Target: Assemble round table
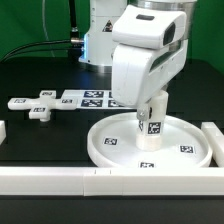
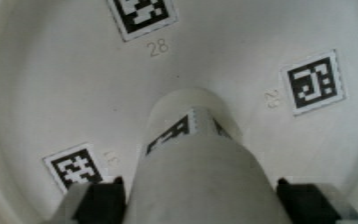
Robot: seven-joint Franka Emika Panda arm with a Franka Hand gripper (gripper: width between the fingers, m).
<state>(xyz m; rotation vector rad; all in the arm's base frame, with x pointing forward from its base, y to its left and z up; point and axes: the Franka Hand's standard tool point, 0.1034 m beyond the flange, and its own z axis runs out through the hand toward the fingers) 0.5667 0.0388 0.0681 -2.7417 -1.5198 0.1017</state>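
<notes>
The two-finger gripper is clamped on the tagged white cylindrical plastic post; the post stands upright at the centre of the large white rimmed plastic disc; judged stage: post being seated at the hub, fastening unconfirmed; a small white tagged part lies well apart from the disc, apparently yet to be fitted.

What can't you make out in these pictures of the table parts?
- Disc centre: hidden under the post in both views, so it is unclear whether the post is seated.
- Pincer: fingers mostly cut off by the wrist picture's edge.
- Small white parts by the marker board: tags too small to read in the exterior view.
</notes>
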